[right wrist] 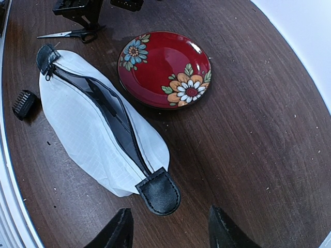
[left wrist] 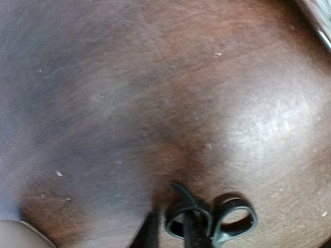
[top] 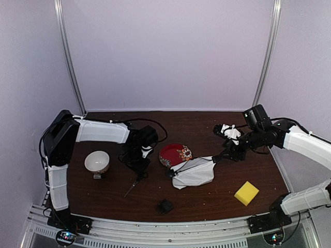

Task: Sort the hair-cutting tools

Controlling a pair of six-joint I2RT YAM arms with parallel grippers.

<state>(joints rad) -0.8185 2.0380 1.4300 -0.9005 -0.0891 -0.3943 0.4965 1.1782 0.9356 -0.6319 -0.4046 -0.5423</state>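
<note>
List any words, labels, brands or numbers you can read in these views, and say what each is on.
No text can be read in any view.
The red plate carries only painted flowers.
The white pouch, the bowl, the yellow sponge, the scissors and the small black comb block show no lettering.

White sleeves cover the left arm (top: 101, 130) and right arm (top: 310, 146), broken by black joints, with black bases (top: 64, 219) at 6 o'clock. Thin black cables (top: 155, 123) loop over both wrists. The right gripper (right wrist: 169, 211) has black tapered jaws.
</note>
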